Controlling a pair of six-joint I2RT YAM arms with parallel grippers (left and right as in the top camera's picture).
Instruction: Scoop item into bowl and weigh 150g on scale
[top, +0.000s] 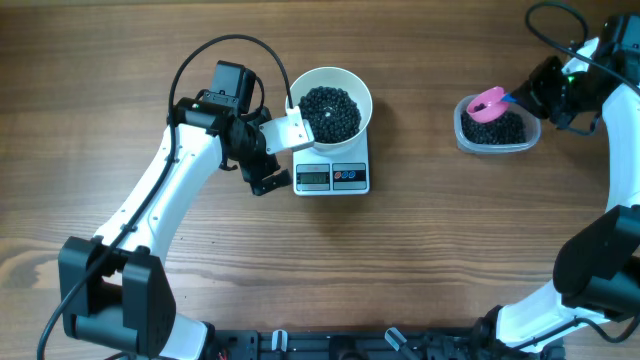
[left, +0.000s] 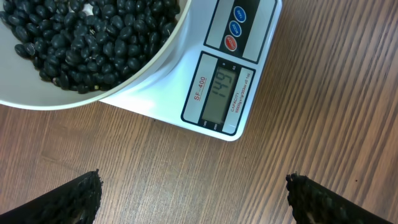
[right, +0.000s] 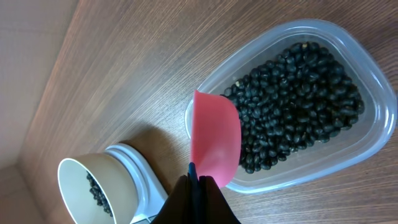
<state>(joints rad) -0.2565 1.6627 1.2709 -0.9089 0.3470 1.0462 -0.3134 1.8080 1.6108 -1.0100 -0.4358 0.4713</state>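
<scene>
The white bowl (top: 331, 103) stands on the scale (top: 332, 176), holding a heap of the black item (top: 331, 110). In the left wrist view the bowl's rim (left: 134, 74) overhangs the scale (left: 261, 43), whose display (left: 221, 93) looks like 149. My left gripper (top: 279, 158) hovers just left of the scale, open and empty, above bare wood (left: 193, 199). My right gripper (top: 520, 97) is shut on the handle of a pink scoop (right: 216, 140), which hangs over the clear tub (right: 373, 143) of beans (right: 292, 106). The scoop's inside is turned away from the right wrist camera.
The clear tub (top: 497, 130) sits at the table's right, about a bowl's width from the scale. The right arm (top: 620, 150) runs down the right edge. The left arm (top: 150, 200) crosses the left half. Cables (top: 215, 50) loop behind the left wrist.
</scene>
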